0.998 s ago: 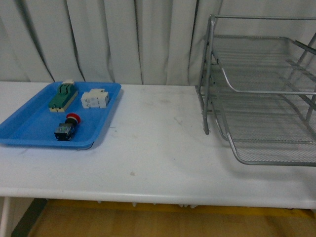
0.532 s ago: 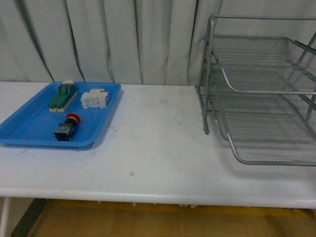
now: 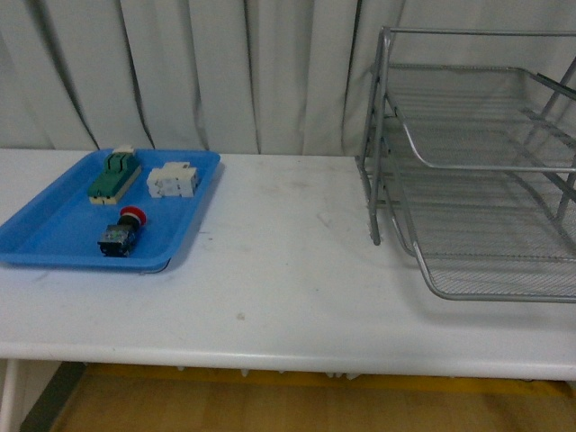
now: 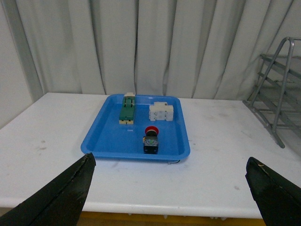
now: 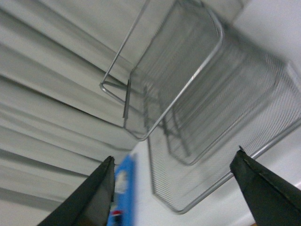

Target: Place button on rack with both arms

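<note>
Nothing on the table has shifted across the front views: the button [image 3: 121, 232] lies where it did a second ago, and neither arm shows in that view.

The left gripper [image 4: 169, 160] hangs above the table's front edge with its two dark fingers [image 4: 70, 188] spread wide, nothing between them and touching nothing. The right gripper [image 5: 175, 155] is likewise spread wide and empty. Its view is blurred and looks at the rack [image 5: 188, 89] at a steep tilt, with a smear of blue at one side.

The button [image 4: 151, 139] rests on its side in the blue tray [image 3: 54, 225], near the tray's front edge and toward its right side. Its red cap points to the back edge of the table [image 3: 288, 261]. The bluish-green marks on its dark body are too small to read. Behind it, by the tray's back edge, sit a green-and-beige block [image 3: 113, 175] and, just to its right, a white block [image 3: 173, 180]; any lettering on them cannot be made out. The left wrist view shows the same three pieces in the blue tray [image 4: 113, 136], with the white block [image 4: 161, 112] and the green-and-beige block [image 4: 127, 108] beyond the button.

The tray lies at the table's left side, close to the back edge. The rack [image 3: 382, 135], silver wire mesh in two tiers, stands at the right side, well apart from the tray; its trays hold nothing. A corner of the rack [image 4: 278, 94] shows in the left wrist view. A pale curtain [image 3: 225, 72] hangs behind the table.
</note>
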